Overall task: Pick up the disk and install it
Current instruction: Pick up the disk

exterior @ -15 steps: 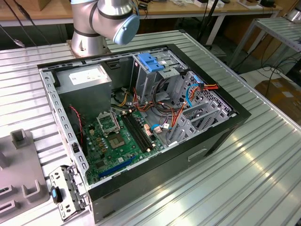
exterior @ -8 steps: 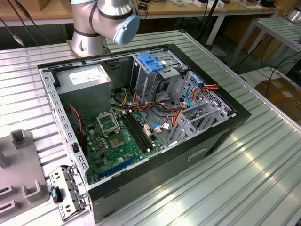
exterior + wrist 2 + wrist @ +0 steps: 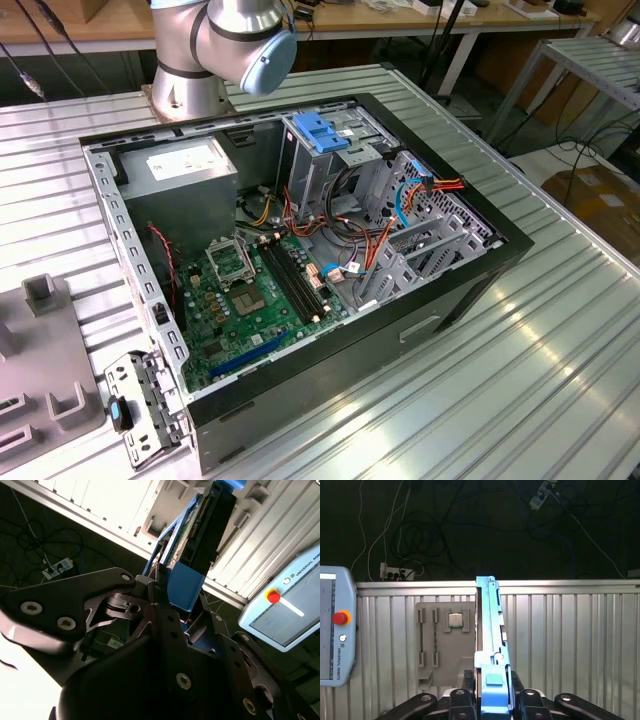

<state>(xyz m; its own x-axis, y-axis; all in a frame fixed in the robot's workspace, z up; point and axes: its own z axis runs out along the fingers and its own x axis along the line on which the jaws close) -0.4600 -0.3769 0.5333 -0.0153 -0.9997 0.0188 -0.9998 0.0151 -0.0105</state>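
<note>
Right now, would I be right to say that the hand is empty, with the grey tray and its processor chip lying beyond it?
Not quite: the hand is not empty. Both wrist views show it shut on the disk, held edge-on in its blue rails. The grey tray with the processor chip does lie beyond it, as the first wrist view shows.

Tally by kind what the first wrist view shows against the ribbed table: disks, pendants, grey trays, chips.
Disk: 1, clamped in the end effector
Control pendant: 1
Grey tray: 1
Square chip: 1, on the tray
Total: 4
</note>
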